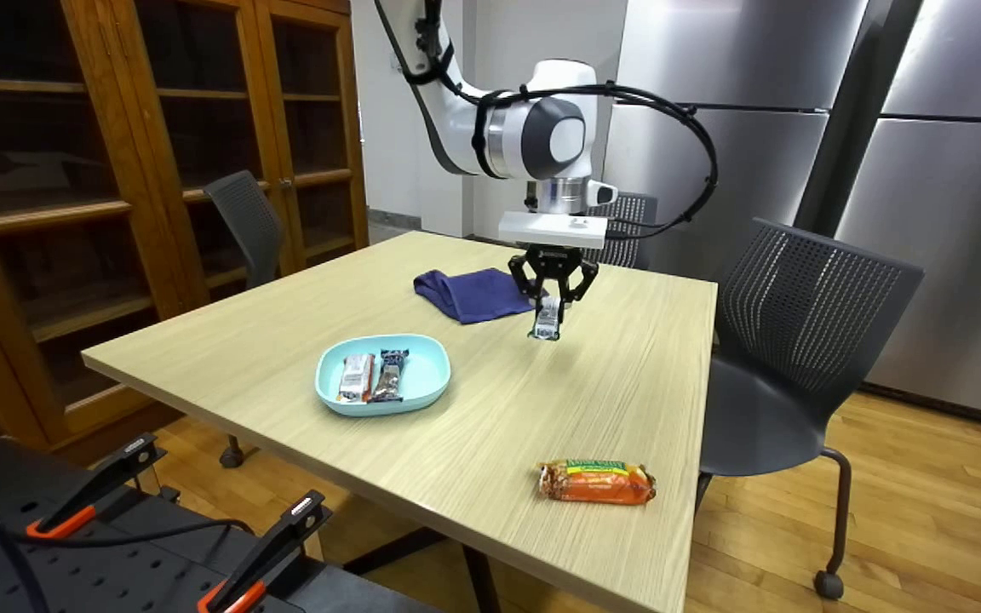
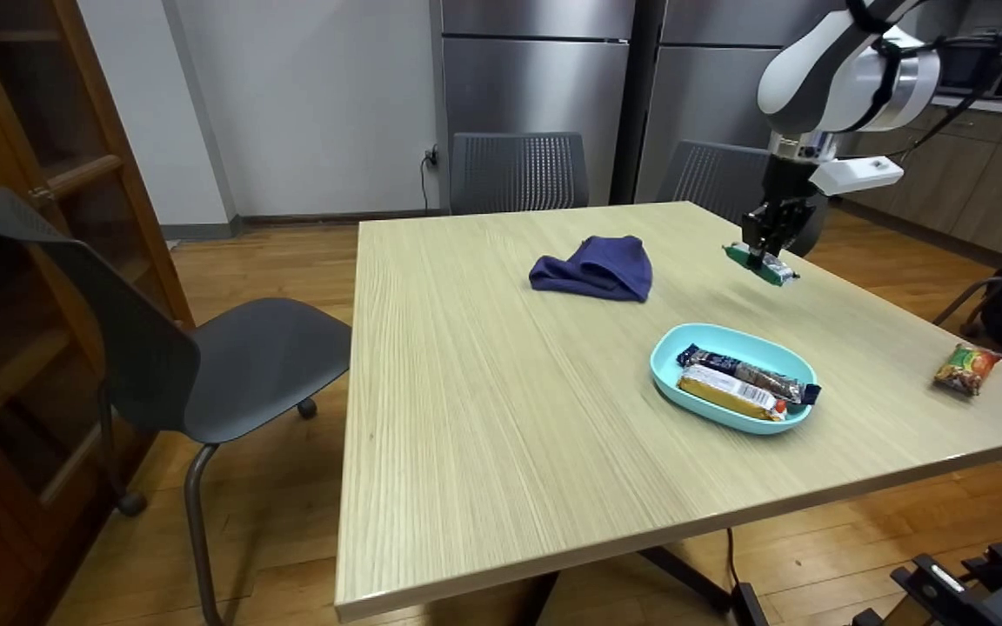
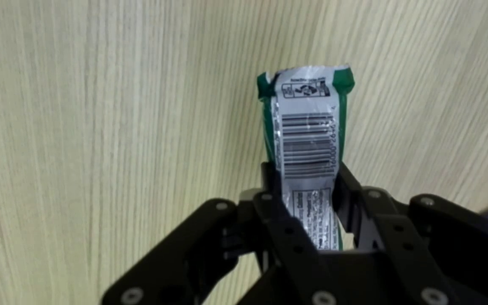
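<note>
Turquoise tray (image 1: 424, 375): holding a yellow-wrapped bar (image 2: 723, 391), barcode visible, beside a dark-wrapped bar (image 1: 389, 379).
Navy cloth (image 1: 482, 296): crumpled on the table (image 1: 627, 383).
Gripper (image 3: 305, 178): pinching the green-edged bar (image 3: 307, 140) by its long sides, raised above the table; advisable, firm squeeze without crushing, level carriage.
Green-edged bar: barcode and boxed symbol clear on white panel; fine print mostly illegible.
Orange packet (image 1: 597, 484): near the table's edge; lettering too blurred for brand identification.

Bar (image 1: 546, 325) in claw (image 1: 549, 310), cloth (image 1: 482, 294) at left, dish (image 1: 427, 373) in front, in both exterior views.
</note>
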Available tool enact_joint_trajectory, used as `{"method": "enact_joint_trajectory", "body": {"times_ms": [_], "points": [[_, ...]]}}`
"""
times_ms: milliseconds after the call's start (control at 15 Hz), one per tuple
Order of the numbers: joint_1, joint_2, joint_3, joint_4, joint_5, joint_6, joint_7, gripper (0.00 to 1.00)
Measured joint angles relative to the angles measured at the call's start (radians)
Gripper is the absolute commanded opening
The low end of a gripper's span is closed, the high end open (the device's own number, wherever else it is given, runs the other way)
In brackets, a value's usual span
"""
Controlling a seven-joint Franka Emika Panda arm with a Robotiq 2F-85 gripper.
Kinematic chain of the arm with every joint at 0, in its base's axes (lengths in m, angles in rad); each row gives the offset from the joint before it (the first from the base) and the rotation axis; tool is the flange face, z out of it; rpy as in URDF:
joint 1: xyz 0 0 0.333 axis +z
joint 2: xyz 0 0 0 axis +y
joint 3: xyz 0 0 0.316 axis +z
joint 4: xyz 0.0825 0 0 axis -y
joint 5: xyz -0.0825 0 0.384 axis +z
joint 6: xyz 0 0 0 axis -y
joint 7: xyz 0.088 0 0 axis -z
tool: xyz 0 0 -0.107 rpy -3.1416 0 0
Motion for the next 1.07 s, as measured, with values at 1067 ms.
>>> {"method": "enact_joint_trajectory", "body": {"times_ms": [1067], "points": [[0.128,-0.274,0.039,-0.494,-0.08,0.135,-0.075,0.09]]}}
